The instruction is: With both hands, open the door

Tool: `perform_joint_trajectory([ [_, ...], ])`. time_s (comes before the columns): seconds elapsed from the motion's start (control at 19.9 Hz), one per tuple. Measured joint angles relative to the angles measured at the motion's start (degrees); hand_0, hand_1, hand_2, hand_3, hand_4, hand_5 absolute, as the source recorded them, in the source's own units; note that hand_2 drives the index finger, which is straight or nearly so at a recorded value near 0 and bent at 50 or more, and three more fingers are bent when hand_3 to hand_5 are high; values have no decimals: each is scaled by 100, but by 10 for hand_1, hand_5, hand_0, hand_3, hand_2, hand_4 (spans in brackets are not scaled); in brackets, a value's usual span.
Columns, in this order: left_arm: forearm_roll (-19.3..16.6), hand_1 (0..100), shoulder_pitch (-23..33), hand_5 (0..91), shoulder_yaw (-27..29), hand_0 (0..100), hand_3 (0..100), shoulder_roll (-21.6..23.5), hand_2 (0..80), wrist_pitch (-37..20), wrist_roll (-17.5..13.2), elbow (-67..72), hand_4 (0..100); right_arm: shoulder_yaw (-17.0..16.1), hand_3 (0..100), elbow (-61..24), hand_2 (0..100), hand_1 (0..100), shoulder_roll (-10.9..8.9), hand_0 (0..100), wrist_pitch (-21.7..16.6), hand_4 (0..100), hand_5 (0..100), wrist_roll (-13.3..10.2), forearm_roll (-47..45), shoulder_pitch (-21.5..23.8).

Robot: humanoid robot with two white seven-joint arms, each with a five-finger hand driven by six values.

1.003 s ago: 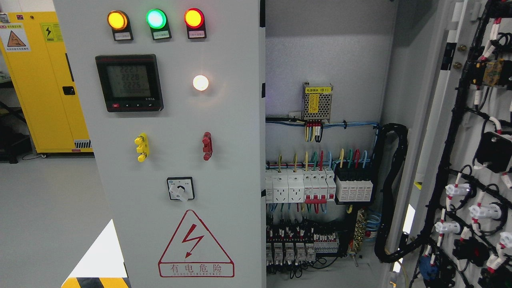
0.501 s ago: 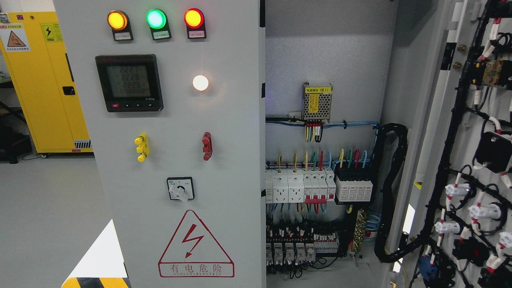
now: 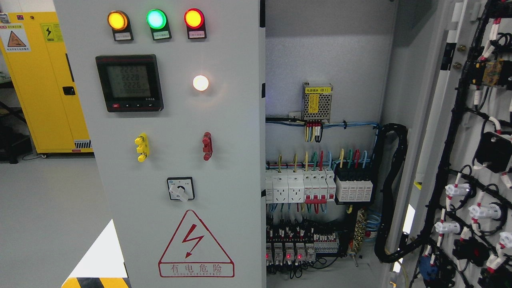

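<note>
Industrial electrical workshop: open control cabinet (image 3: 332, 60), breakers (image 3: 298, 186), yellow safety cabinet (image 3: 44, 92), grey floor (image 3: 48, 208).

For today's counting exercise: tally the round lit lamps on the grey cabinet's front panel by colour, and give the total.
Amber lamp: 1
Green lamp: 1
Red lamp: 1
White lamp: 1
Total: 4

Three coloured indicator lamps (image 3: 156, 19) along the top; one white lamp (image 3: 200, 83); one digital meter (image 3: 129, 83); one rotary switch (image 3: 180, 189); one red warning triangle (image 3: 195, 244); one yellow cabinet (image 3: 44, 80).
</note>
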Motion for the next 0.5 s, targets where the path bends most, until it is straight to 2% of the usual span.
perform_joint_trajectory([
  [0.2, -4, 108, -3, 0, 6, 286, 0, -56, 0, 1, 0, 149, 0, 28, 0, -902, 0, 64, 27, 214, 0, 0, 0, -7, -6, 273],
  [0.5, -7, 107, -5, 0, 14, 288, 0, -112, 0, 31, 2, 290, 0, 222, 0, -3047, 0, 64, 18, 215, 10, 0, 0, -29, -18, 936],
])
